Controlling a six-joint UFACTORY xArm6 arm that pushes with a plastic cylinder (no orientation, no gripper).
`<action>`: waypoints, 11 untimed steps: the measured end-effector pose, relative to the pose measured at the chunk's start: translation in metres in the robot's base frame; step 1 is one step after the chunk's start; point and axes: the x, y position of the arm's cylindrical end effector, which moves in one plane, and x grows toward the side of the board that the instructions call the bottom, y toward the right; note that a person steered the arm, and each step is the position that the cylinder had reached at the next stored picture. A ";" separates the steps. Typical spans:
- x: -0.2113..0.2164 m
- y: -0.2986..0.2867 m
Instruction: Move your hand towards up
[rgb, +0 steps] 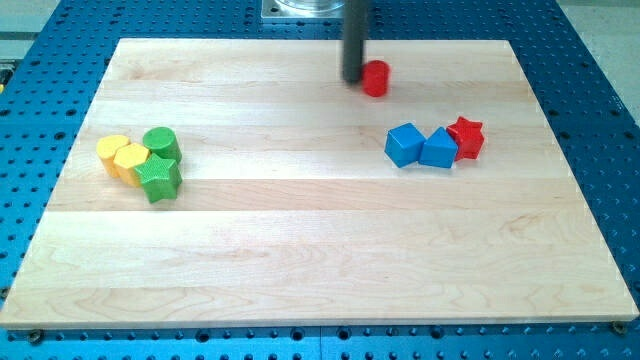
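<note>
My dark rod comes down from the view's top, and my tip (354, 79) rests on the wooden board (300, 240) near its top edge. A red cylinder (376, 78) stands just right of my tip, touching or nearly touching it. Two blue blocks (404, 144) (438, 148) and a red star (466, 137) sit in a row at the view's right. At the view's left, a yellow heart-shaped block (122, 157), a green cylinder (160, 143) and a green star (158, 177) cluster together.
The board lies on a blue perforated table (600, 110). A grey metal mount (300, 8) shows at the view's top behind the rod.
</note>
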 end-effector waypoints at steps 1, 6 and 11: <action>-0.047 -0.050; 0.038 0.067; 0.034 0.076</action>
